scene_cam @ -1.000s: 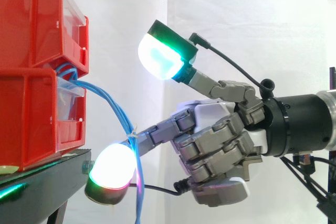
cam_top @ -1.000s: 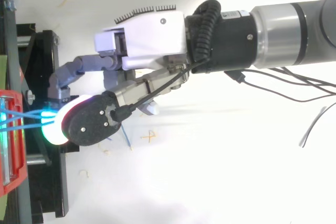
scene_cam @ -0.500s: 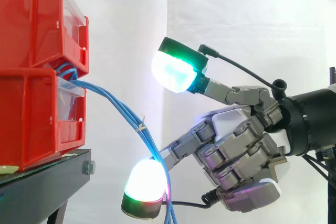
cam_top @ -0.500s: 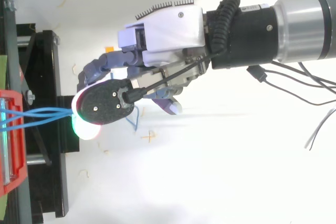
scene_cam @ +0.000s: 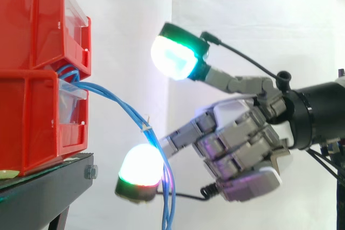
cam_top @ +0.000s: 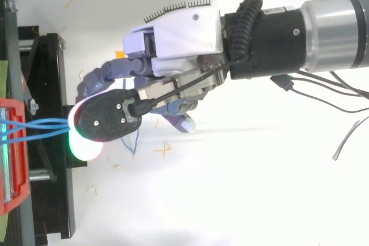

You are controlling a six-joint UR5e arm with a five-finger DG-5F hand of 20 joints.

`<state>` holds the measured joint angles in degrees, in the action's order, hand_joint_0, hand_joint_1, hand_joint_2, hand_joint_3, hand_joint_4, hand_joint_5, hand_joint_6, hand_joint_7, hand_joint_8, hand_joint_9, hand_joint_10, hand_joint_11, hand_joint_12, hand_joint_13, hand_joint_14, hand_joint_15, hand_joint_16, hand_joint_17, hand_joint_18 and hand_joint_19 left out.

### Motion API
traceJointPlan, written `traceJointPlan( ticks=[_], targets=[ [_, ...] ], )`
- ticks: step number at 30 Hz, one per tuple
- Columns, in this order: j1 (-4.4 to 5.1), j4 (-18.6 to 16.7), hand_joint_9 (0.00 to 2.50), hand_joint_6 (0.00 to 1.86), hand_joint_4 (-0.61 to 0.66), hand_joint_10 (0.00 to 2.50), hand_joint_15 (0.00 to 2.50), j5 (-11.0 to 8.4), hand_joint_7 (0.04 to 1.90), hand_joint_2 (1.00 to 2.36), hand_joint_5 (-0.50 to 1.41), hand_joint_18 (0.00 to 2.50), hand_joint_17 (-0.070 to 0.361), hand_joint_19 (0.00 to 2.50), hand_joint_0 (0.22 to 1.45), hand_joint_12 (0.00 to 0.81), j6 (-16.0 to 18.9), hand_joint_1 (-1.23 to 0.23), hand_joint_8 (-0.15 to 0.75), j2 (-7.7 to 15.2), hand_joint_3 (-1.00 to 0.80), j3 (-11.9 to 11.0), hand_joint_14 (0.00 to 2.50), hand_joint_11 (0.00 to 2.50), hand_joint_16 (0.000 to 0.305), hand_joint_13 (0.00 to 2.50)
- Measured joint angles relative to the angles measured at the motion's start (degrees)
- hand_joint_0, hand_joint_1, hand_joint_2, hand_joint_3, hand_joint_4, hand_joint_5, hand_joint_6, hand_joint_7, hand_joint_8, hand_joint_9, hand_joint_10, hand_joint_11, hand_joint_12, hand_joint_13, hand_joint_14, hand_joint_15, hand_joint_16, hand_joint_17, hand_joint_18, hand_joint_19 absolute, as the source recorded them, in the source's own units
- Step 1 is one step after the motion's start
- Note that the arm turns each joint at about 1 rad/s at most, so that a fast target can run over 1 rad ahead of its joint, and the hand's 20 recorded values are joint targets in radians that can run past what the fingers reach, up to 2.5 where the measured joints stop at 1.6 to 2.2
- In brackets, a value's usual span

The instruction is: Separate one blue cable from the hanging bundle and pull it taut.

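Blue cables [scene_cam: 145, 127] tied together, drooping slack from red bin [scene_cam: 32, 117]

Thin blue cables [scene_cam: 168, 203] — cinched by a white tie [scene_cam: 146, 127] — arc from the red bins [scene_cam: 38, 106], then hang.

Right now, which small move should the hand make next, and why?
Probably close the raised pad down toward the lower pad to pinch one cable of the blue bundle: the hand is spread, grips nothing, and the bundle sags, tied together.
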<state>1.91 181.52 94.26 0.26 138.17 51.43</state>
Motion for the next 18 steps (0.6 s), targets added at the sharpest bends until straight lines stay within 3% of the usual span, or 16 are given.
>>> traceJointPlan(
  ticks=[5,12,13,14,15,18],
  targets=[
    [-0.11,2.08,2.04,0.50,0.20,1.64,1.08,-0.07,1.00,1.00,0.00,1.70,0.188,0.74,0.38,0.356,0.64,-0.29,0.298,-0.19,-0.50,-1.90,1.41,1.50,0.084,1.94],
    [-0.20,6.57,2.09,0.50,0.11,1.19,1.23,-0.07,0.88,1.00,0.03,1.63,0.177,0.76,0.42,0.315,0.62,-0.26,0.197,-1.32,-0.50,-2.36,1.07,1.71,0.079,1.94],
    [-0.23,7.01,2.11,0.50,0.10,1.01,1.25,-0.06,0.87,1.00,0.04,1.61,0.175,0.77,0.42,0.308,0.60,-0.24,0.184,-1.40,-0.50,-2.34,0.99,1.82,0.078,1.94],
    [-0.24,7.24,2.21,0.50,0.15,0.46,1.27,-0.06,0.87,1.00,0.04,1.60,0.174,0.77,0.42,0.324,0.59,-0.24,0.192,-1.43,-0.50,-2.32,0.93,2.01,0.077,1.95],
    [-0.24,7.39,2.25,0.50,0.21,0.02,1.29,-0.06,0.88,1.00,0.05,1.59,0.175,0.76,0.42,0.356,0.59,-0.22,0.218,-1.46,-0.50,-2.30,0.87,1.96,0.078,1.94],
    [-0.28,7.63,2.16,0.50,0.24,0.04,1.33,-0.05,0.89,1.00,0.06,1.58,0.172,0.76,0.42,0.353,0.70,-0.20,0.203,-1.51,-0.50,-2.24,0.81,1.40,0.077,1.93]
  ],
)
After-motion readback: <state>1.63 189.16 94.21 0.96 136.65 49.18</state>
